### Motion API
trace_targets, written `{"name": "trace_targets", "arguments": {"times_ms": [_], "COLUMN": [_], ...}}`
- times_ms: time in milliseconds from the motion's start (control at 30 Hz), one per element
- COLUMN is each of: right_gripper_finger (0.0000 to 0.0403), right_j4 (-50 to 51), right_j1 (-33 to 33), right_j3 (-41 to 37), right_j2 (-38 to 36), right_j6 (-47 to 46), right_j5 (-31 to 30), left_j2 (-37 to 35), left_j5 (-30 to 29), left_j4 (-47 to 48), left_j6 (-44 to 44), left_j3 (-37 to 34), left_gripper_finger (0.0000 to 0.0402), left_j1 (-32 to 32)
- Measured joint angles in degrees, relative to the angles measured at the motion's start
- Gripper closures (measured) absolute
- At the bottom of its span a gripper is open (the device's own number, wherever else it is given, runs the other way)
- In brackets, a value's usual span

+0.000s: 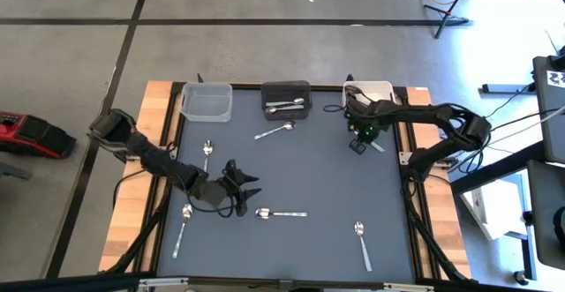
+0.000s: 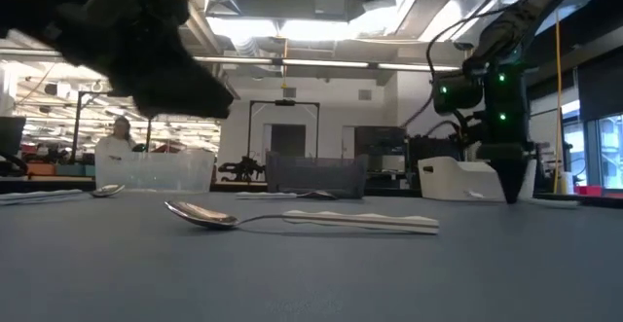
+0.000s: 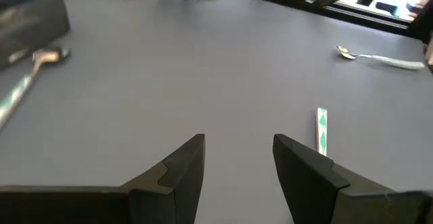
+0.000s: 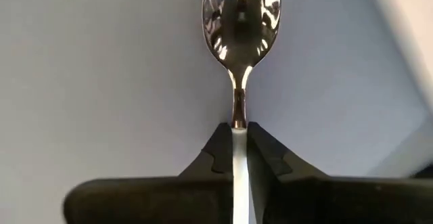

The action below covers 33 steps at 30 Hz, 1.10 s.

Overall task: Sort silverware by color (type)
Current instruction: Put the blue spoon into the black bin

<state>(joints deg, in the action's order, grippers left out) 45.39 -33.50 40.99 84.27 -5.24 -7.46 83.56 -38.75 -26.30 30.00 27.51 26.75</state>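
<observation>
While your right gripper [image 4: 235, 139] pinches the white handle of a spoon [image 4: 240, 21] near the white bin [image 1: 378, 90], bowl pointing straight out past the fingers, your left gripper [image 3: 238, 158] hangs spread apart over the worktop [image 1: 327, 177].

Three small bins stand in a row along the far edge of the dark grey desk [image 1: 291, 177]: a clear bin [image 1: 207, 102], a black bin [image 1: 287, 99] and a white bin [image 1: 369, 90]. A red and black case [image 1: 31, 134] lies on the floor well apart from the desk. In the room behind, a person [image 2: 121, 132] shows faintly.
</observation>
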Motion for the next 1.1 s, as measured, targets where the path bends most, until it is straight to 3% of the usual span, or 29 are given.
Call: {"name": "trace_targets", "arguments": {"times_ms": [200, 467, 667, 767, 1100], "right_gripper_finger": [0.0397, 0.0393, 0.0392, 0.0392, 0.0391], "right_j4": [-2.4, -4.4, -10.2, -15.1, -42.7], "right_j1": [4.1, 7.8, 9.6, 9.5, 8.8], "right_j3": [0.0, 4.7, 9.3, 11.1, 11.6], "right_j2": [-2.2, -2.6, -2.6, -2.7, -0.1], "right_j6": [1.4, 3.1, 6.5, 8.3, 16.0], "right_j5": [2.1, 2.5, 2.5, 3.7, 9.9], "left_j2": [-4.4, -9.8, -13.7, -13.9, -12.9], "left_j5": [8.2, 7.8, 4.8, 3.7, 3.1], "left_j4": [0.3, 0.8, -7.8, -11.8, -12.0], "left_j6": [-10.2, -13.8, -11.1, -9.4, -9.1], "left_j3": [0.0, -3.7, -12.2, -15.0, -15.6], "left_gripper_finger": [0.0231, 0.0231, 0.0231, 0.0231, 0.0231], "left_j1": [-6.1, -8.0, -7.8, -7.8, -7.9]}}
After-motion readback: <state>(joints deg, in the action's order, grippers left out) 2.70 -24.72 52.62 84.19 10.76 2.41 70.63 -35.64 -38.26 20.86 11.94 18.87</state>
